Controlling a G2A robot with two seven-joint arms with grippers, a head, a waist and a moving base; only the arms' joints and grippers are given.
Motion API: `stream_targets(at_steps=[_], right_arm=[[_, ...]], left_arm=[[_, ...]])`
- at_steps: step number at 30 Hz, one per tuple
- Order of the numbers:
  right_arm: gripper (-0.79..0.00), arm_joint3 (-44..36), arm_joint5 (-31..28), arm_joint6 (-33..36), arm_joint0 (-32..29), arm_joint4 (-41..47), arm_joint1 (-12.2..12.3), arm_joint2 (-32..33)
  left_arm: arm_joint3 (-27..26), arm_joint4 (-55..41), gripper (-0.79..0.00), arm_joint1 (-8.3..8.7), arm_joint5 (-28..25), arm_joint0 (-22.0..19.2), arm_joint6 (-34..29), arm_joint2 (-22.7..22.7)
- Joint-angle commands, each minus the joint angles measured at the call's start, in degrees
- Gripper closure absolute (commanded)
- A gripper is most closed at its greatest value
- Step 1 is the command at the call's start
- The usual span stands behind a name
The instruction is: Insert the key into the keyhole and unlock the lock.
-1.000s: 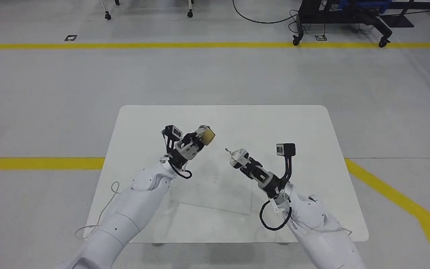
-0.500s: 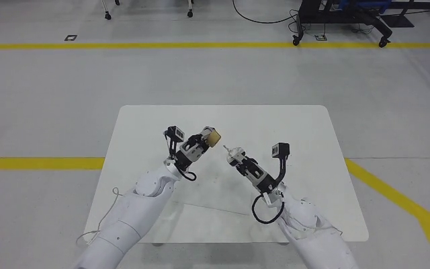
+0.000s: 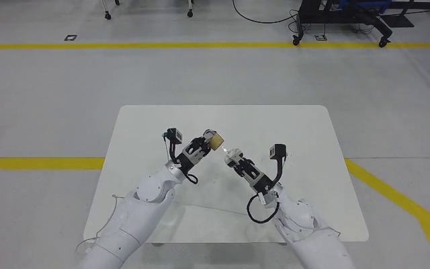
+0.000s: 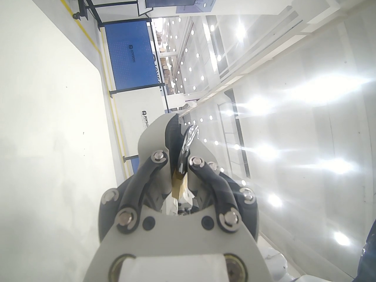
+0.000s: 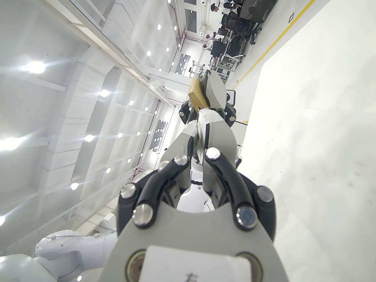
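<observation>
Factory-style lab hall, yellow floor lines [image 3: 201, 46], blue partition boards [image 4: 129, 57]

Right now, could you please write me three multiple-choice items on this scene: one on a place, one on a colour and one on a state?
1. Where is the lock relative to the table?
A) lying flat on it
B) held above it in the left pincer
C) underneath it

2. What colour is the lock's body?
A) brass yellow
B) red
C) blue

3. What state is the right pincer in?
A) wide open and empty
B) shut on the key
C) shut on a cup

Answers:
1 B: the top view shows the lock gripped at the tip of the left arm, off the tabletop.
2 A: the body looks brass yellow in the top view and the right wrist view.
3 B: the right wrist view shows that pincer closed on the key, pointing at the lock.
</observation>
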Motion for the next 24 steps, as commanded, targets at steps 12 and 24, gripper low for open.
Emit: stream_targets(at_steps=[12,24], right_arm=[[0.000,0.09,0.04,-0.16,-0.16,-1.44,-0.73,0.40],[0.000,1.01,1.15,0.19,0.43,-2.06,-1.48,0.39]], left_arm=[[-0.35,1.96,0.000,-0.45,1.23,0.96,-0.53,-1.67],[-0.21,3.24,0.000,-1.03,1.70,1.32,-0.91,-2.56]])
